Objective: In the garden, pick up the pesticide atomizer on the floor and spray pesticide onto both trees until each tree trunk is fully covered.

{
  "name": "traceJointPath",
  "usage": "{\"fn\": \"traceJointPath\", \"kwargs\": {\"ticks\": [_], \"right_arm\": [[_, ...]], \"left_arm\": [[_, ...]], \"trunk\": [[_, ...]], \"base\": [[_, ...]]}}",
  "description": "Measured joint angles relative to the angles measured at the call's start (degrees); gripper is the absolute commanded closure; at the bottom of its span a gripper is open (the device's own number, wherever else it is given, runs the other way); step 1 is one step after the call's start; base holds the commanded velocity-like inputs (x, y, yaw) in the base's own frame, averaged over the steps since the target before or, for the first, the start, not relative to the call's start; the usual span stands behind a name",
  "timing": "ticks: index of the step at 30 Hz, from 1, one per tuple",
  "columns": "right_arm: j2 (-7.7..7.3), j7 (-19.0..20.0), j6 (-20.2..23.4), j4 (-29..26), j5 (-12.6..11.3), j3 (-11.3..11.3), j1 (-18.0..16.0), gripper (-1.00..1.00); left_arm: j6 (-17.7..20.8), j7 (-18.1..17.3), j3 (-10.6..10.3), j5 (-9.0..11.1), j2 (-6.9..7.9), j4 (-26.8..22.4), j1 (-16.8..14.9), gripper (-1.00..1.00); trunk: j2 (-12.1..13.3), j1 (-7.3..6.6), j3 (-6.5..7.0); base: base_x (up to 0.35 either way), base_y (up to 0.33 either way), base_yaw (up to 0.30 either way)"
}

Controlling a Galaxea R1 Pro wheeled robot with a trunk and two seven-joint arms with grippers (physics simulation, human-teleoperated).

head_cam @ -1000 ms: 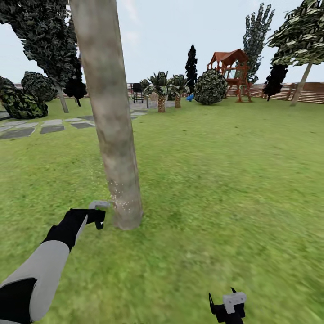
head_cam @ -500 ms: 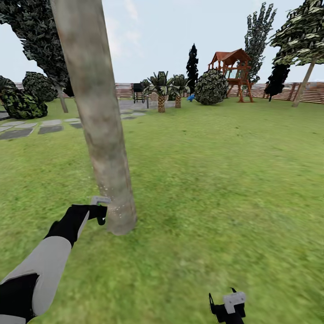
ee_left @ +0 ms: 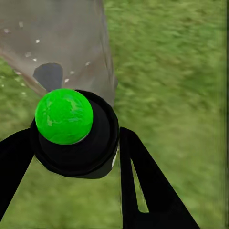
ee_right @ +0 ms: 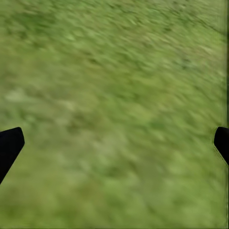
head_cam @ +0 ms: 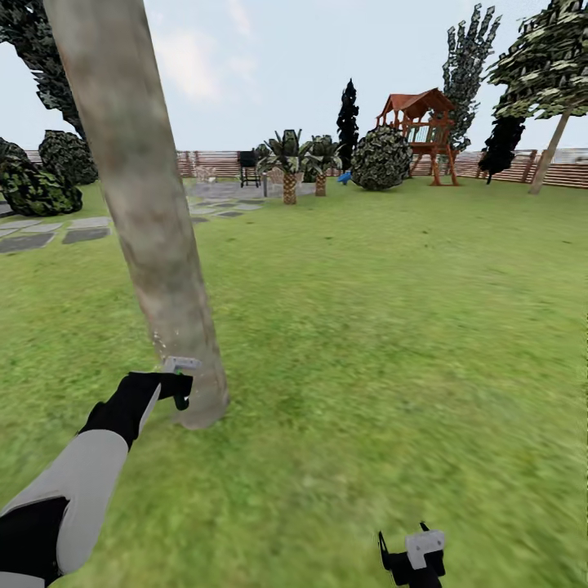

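Item: thick pale grey-brown mottled tree trunk (head_cam: 151,237), leaning, rooted in green lawn (head_cam: 392,327) at about 10 o'clock of the head view. A few whitish specks of pesticide (ee_left: 36,53) on the lower bark; upper length apparently bare.

Item: pesticide atomizer (ee_left: 71,129), black rounded body with bright green cap. Pinched between the two black fingers of the left gripper (head_cam: 180,390), nozzle end close against the trunk base, near touching.

Item: right gripper (head_cam: 412,555), at 6 o'clock, low over grass. Fingers spread wide, nothing between them.

Background, 12 to 2 o'clock, well apart: red-roofed wooden play tower (head_cam: 418,135), brown horizontal-slat fence (head_cam: 563,171), second pale-trunked leaning tree (head_cam: 549,147), grey paving slabs (head_cam: 49,233) at 9 o'clock.

Step in hand, judged: spraying first trunk, early stage.

Handling notes: keep nozzle square to bark; back off a little so the cloud spreads rather than lands on one patch. Work upward in slow passes, then round the far side. Hold the pinch steady on the atomizer body. Second tree not yet treated.
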Motion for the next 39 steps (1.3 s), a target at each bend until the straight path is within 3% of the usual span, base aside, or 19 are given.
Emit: {"fn": "traceJointPath", "kwargs": {"ticks": [13,20,24,28,30,36,39], "right_arm": [[0.01,0.0,0.0,0.0,0.1,0.1,0.0,-1.00],[0.01,0.0,0.0,0.0,0.1,0.1,0.0,-1.00],[0.01,0.0,0.0,0.0,0.1,0.1,0.0,-1.00],[0.01,0.0,0.0,0.0,0.1,0.1,0.0,-1.00],[0.01,0.0,0.0,0.0,0.1,0.1,0.0,-1.00],[0.07,0.0,0.0,0.0,0.1,0.1,0.0,-1.00],[0.10,0.0,0.0,0.0,0.1,0.1,0.0,-1.00]], "left_arm": [[0.0,0.0,-0.1,0.1,-0.45,0.1,0.4,1.00],[0.0,0.0,-0.2,0.0,-0.95,1.0,0.6,1.00],[0.0,0.0,-0.3,-0.4,0.58,1.1,0.8,1.00],[-0.1,0.0,0.0,-0.6,4.14,1.2,2.3,1.00],[0.0,0.2,0.3,-0.3,5.03,1.2,3.7,1.00],[-0.1,0.5,0.2,0.1,4.89,1.1,6.3,1.00],[-0.2,0.6,0.2,0.4,3.56,1.2,6.7,1.00]], "trunk": [[0.0,-0.01,0.00],[0.0,-0.01,0.00],[0.0,-0.01,0.00],[0.0,0.01,-0.01],[0.0,0.01,-0.01],[0.0,0.01,0.00],[0.0,0.01,0.00]], "base": [[0.159,-0.260,0.209],[0.199,-0.231,0.032],[0.202,-0.227,0.000],[0.101,-0.247,0.000],[0.012,-0.136,0.002],[0.001,-0.016,0.201],[0.000,-0.001,0.275]]}}
